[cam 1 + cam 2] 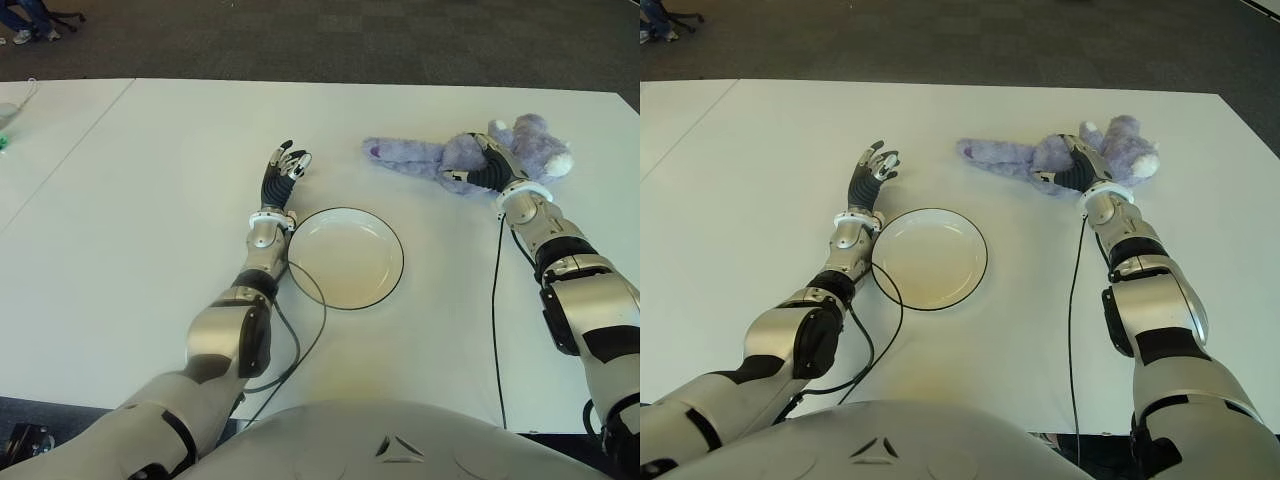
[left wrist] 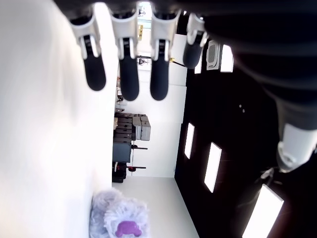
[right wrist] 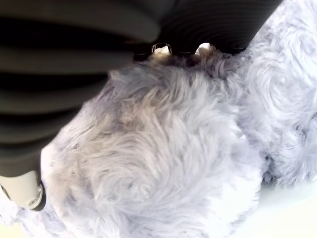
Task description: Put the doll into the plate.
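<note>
**Ana:** Left eye view puts the purple plush bear (image 1: 470, 155) at the upper right of the frame, lying flat on the white table (image 1: 130, 220), legs stretched toward the centre, head toward the right edge. It is well apart from the white plate (image 1: 345, 257), which sits at the middle of the frame, with nothing in it.

**Ben:** So the task is at the grasp step?

**Ana:** I'd judge so. The right hand (image 1: 492, 165) is down on the bear's middle, its dark fingers (image 3: 74, 64) lying over the fur in the right wrist view, pressed into the pile.

**Ben:** Closed on it?

**Ana:** Not yet, still spread open over the body, as far as I can see; the fur bulges up against the fingers. The bear lies on the table, so nothing is lifted yet. I'd call it a grip still to be taken.

**Ben:** And the other one?

**Ana:** The left hand (image 1: 283, 172) shows just above and left of the plate's rim in the eye view. Its own wrist view shows the fingers (image 2: 123, 69) straight and loose, holding nothing.

**Ben:** What does the next move need?

**Ana:** Probably closing the fingers, a lift clear of the table, then a carry toward the lower left of the frame until the bear hangs over the plate. The legs are long and floppy; they may trail outside the rim, so the release wants centring.
</note>
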{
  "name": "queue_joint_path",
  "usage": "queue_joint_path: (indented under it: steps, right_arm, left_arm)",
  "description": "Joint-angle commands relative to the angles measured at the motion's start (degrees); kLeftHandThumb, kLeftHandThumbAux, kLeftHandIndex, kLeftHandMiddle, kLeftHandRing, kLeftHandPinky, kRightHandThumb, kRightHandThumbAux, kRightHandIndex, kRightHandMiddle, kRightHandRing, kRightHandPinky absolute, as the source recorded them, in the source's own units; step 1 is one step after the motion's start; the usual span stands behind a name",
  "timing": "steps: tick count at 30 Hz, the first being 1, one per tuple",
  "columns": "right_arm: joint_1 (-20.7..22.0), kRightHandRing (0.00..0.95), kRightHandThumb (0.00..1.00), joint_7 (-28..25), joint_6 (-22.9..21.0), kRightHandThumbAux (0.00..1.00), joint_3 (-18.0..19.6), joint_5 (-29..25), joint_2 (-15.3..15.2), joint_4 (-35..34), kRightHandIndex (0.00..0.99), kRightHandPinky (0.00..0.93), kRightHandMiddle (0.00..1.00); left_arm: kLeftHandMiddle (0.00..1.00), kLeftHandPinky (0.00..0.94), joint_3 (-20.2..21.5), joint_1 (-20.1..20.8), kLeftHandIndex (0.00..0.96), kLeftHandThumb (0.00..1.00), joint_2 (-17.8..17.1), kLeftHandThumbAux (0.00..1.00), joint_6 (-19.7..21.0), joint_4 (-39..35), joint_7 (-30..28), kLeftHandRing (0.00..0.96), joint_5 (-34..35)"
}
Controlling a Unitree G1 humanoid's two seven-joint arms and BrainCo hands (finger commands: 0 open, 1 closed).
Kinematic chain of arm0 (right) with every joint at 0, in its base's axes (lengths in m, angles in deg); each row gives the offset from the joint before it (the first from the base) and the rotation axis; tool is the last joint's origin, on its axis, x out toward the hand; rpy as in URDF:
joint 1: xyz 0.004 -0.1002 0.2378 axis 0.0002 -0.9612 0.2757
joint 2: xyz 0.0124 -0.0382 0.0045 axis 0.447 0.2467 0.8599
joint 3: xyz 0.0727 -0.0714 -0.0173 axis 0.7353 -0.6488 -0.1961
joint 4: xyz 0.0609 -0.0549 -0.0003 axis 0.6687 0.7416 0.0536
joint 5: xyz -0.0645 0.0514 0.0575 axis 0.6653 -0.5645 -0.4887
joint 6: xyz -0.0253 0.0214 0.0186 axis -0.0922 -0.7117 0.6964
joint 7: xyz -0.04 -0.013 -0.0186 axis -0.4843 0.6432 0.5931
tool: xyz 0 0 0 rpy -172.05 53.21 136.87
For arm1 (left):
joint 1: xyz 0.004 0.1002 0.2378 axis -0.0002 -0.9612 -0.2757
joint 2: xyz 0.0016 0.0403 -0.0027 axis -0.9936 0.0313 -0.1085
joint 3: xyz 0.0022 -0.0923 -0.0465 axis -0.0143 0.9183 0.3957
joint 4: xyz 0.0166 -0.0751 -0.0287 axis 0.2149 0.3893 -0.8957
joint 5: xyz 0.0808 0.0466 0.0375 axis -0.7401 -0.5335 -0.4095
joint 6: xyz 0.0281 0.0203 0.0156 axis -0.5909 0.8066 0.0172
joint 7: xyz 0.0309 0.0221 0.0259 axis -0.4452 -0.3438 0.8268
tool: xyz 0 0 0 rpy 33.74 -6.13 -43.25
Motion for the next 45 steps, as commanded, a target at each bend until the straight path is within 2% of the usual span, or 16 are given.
queue_joint_path:
  steps: [1, 4, 7, 10, 13, 16, 21, 25, 32, 38, 40, 45]
  right_arm:
    - [-10.7, 0.0, 0.073, -14.4, 1.2, 0.509, -2.3, -0.3, 1.6, 2.7, 0.0, 0.0, 0.0]
    - [-11.2, 0.0, 0.051, -17.6, 5.3, 0.51, -2.4, -1.6, 0.7, 0.5, 0.0, 0.0, 0.0]
    - [-13.6, 0.0, 0.03, -22.7, 11.0, 0.513, -2.3, -4.2, -0.7, -3.5, 0.0, 0.0, 0.0]
    - [-15.2, 0.0, 0.018, -25.5, 13.6, 0.508, -2.6, -5.6, -0.9, -4.9, 0.0, 0.0, 0.0]
    - [-20.5, 0.0, 0.014, -30.7, 17.8, 0.502, -2.8, -10.1, -2.2, -11.8, 0.0, 0.0, 0.0]
    - [-25.6, 0.0, 0.019, -34.8, 19.6, 0.497, -3.3, -14.8, -4.2, -19.6, 0.0, 0.0, 0.0]
    - [-31.8, 0.0, 0.027, -40.5, 17.7, 0.503, -3.8, -23.7, -7.8, -33.2, 0.0, 0.0, 0.0]
    - [-34.1, 0.0, 0.04, -43.3, 15.3, 0.493, -3.7, -28.3, -9.0, -38.3, 0.0, 0.0, 0.0]
    - [-36.2, 0.0, 0.057, -45.0, 11.7, 0.476, -2.6, -32.5, -10.1, -43.5, 0.0, 0.0, 0.0]
    - [-40.1, 0.0, 0.067, -45.5, 9.4, 0.469, -1.7, -34.8, -11.3, -50.1, 0.0, 0.0, 0.0]
    - [-41.5, 0.0, 0.065, -45.6, 8.5, 0.462, -1.4, -35.2, -11.9, -52.5, 0.0, 0.0, 0.0]
    - [-43.3, 0.0, 0.056, -46.4, 6.4, 0.441, -0.9, -35.9, -12.7, -56.4, 0.0, 0.008, 0.0]
  left_arm:
    - [0.258, 0.229, -0.1, -11.9, 0.131, 0.0, 2.0, 0.51, 5.9, 7.6, 1.4, 0.257, -0.2]
    - [0.265, 0.253, -0.2, -12.0, 0.136, 0.0, 1.9, 0.508, 5.9, 7.6, 1.5, 0.266, -0.1]
    - [0.27, 0.266, 0.0, -12.0, 0.141, 0.0, 2.0, 0.511, 5.7, 7.5, 1.3, 0.273, 0.1]
    - [0.273, 0.262, 0.0, -12.1, 0.142, 0.0, 2.0, 0.515, 5.5, 7.5, 1.3, 0.276, 0.2]
    - [0.275, 0.259, 0.0, -12.2, 0.145, 0.0, 2.1, 0.517, 5.2, 7.5, 1.2, 0.277, 0.2]
    - [0.274, 0.254, 0.1, -12.3, 0.147, 0.0, 2.2, 0.516, 4.7, 7.5, 1.0, 0.275, 0.3]
    - [0.271, 0.259, -0.2, -12.4, 0.147, 0.0, 2.3, 0.519, 3.9, 7.4, 1.1, 0.274, 0.1]
    - [0.267, 0.249, -0.8, -12.3, 0.145, 0.0, 2.3, 0.531, 3.9, 7.3, 1.8, 0.27, -0.5]
    - [0.263, 0.238, -1.0, -12.1, 0.144, 0.0, 2.2, 0.534, 4.4, 7.3, 2.2, 0.265, -0.9]
    - [0.273, 0.261, -0.6, -12.1, 0.152, 0.0, 2.1, 0.533, 4.6, 7.4, 1.8, 0.274, -0.5]
    - [0.265, 0.209, -0.6, -12.1, 0.146, 0.0, 2.0, 0.53, 4.7, 7.4, 1.7, 0.261, -0.5]
    - [0.28, 0.266, -0.5, -12.1, 0.163, 0.0, 2.1, 0.549, 4.7, 7.4, 1.6, 0.276, -0.4]
